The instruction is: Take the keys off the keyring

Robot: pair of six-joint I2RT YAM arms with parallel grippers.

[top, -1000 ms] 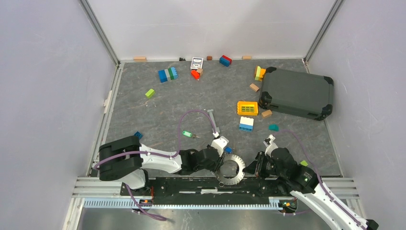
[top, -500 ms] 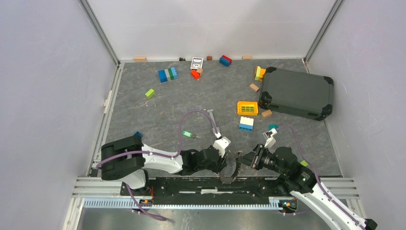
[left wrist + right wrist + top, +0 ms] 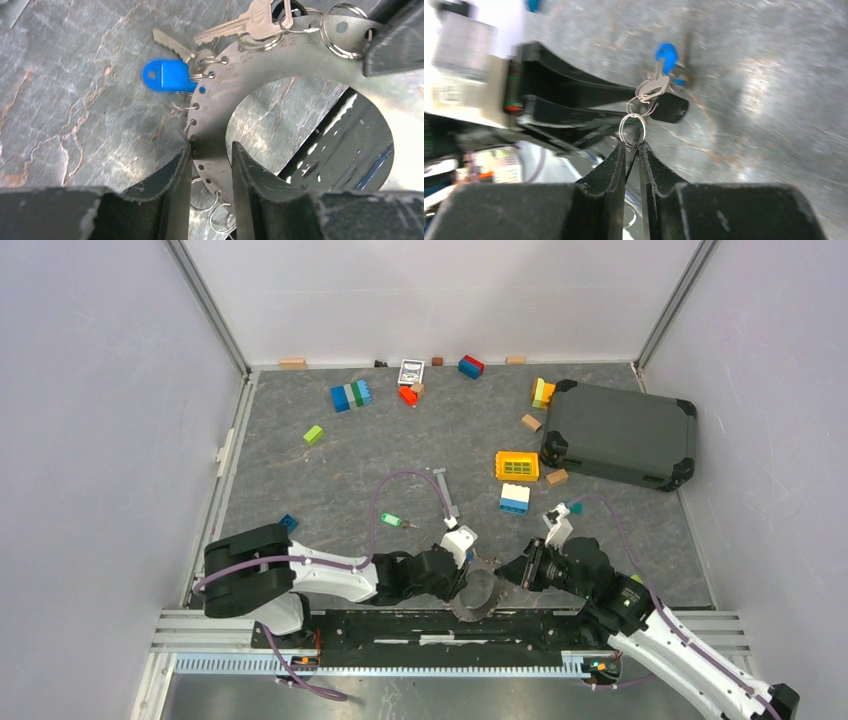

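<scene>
A flat perforated metal ring (image 3: pixel 260 75) is held up between both grippers over the near edge of the mat. Several small wire keyrings (image 3: pixel 345 30) hang from its holes. A silver key (image 3: pixel 240 25) and a blue-headed key (image 3: pixel 167 77) hang from its far side. My left gripper (image 3: pixel 211 150) is shut across the ring's band. My right gripper (image 3: pixel 631 146) is shut on the ring's thin edge, with one wire keyring (image 3: pixel 631 131) at its fingertips. From above the ring (image 3: pixel 480 595) appears tilted between the left gripper (image 3: pixel 462 575) and right gripper (image 3: pixel 505 575). A green-headed key (image 3: pixel 390 520) lies loose on the mat.
A yellow grid block (image 3: pixel 517 465), a blue-and-white brick (image 3: pixel 514 498) and a long grey bar (image 3: pixel 447 490) lie beyond the grippers. A dark case (image 3: pixel 620 435) sits at the right. Loose bricks are scattered toward the back wall. The metal rail (image 3: pixel 440 625) runs just under the ring.
The flat ring has changed its tilt between the grippers. My right gripper has moved up and left with it. The left gripper has stayed almost in place.
</scene>
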